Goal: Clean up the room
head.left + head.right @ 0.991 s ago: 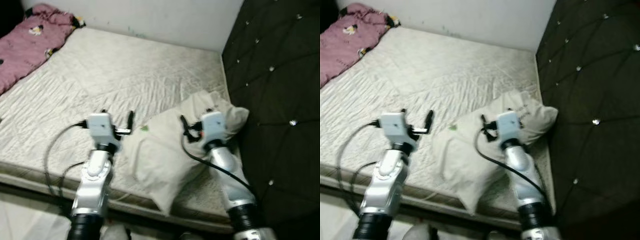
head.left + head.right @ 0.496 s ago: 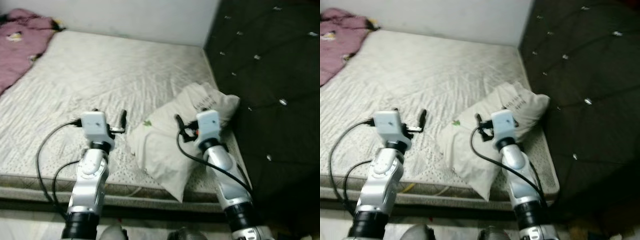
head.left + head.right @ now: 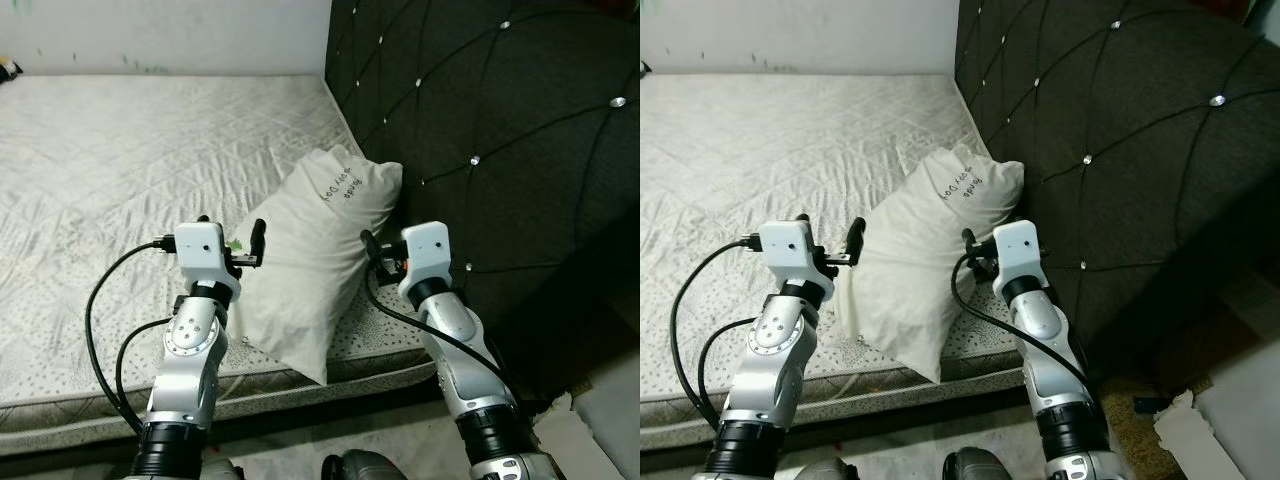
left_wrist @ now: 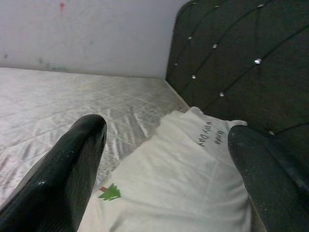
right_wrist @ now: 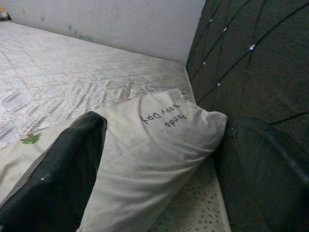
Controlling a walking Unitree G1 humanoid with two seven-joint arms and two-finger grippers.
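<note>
A white pillow with dark handwriting and a small green tree print lies at the mattress's near right corner, its far end leaning on the black headboard. One corner of it hangs over the mattress edge. My left gripper is open and hovers at the pillow's left side. My right gripper is open at the pillow's right side, close to the headboard. In the left wrist view the pillow lies between the spread fingers. The right wrist view has the pillow ahead of its open fingers.
The bare quilted mattress stretches left and back to a white wall. The tufted headboard stands along the right. White paper or cloth lies on the floor at the lower right.
The camera has swung right: the pink blanket has left the view and the headboard now takes up more of it. Both grippers keep the same open pose either side of the pillow.
</note>
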